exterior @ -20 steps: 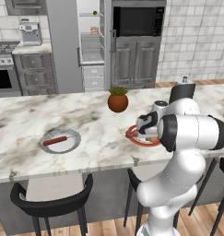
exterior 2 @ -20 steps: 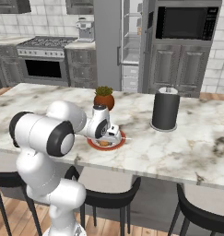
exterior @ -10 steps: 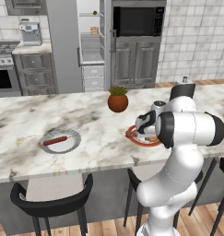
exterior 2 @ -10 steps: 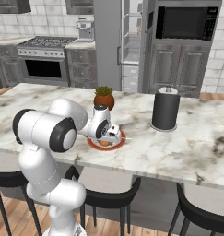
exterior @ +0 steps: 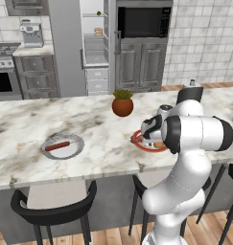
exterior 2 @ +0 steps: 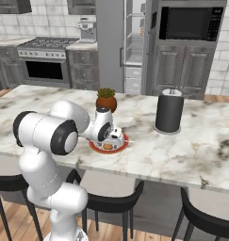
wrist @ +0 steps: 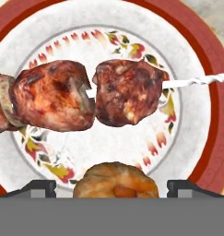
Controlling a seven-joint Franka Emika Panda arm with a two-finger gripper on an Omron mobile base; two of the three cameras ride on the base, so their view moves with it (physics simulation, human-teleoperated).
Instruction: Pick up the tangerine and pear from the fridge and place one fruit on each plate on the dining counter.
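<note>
Gripper [wrist: 111, 186] hangs low over the round plate with the reddish rim and flowered white centre [wrist: 210, 115], and I read its jaws as standing wide apart: the two dark fingertips [wrist: 37, 186] sit at the far edges of my hand view with clear space inside each. Far off to the gripper's left on the white-grey veined marble dining counter [exterior: 22, 124] I see the pale grey round plate [exterior: 75, 149], and a red sausage-like stick [exterior: 57, 146] lies across it. Nearer, to the left of the gripper and a little beyond it, stands the orange-brown round pot with green leaves [exterior: 122, 104]. Directly under the gripper, between the fingertips and touching neither as far as I can tell, the small round golden-brown pastry [wrist: 115, 179] rests on the near part of the red-rimmed plate. Just beyond it on the same plate lies a skewer of browned meat chunks [wrist: 85, 99], its thin pale stick pointing out to the right in my hand view. To the gripper's right, well apart on the counter, a dark upright cylinder with a pale top [exterior 2: 169, 112] stands alone. Behind the counter, far past the gripper, the tall grey-steel fridge [exterior: 65, 48] shows its pale interior and shelves.
</note>
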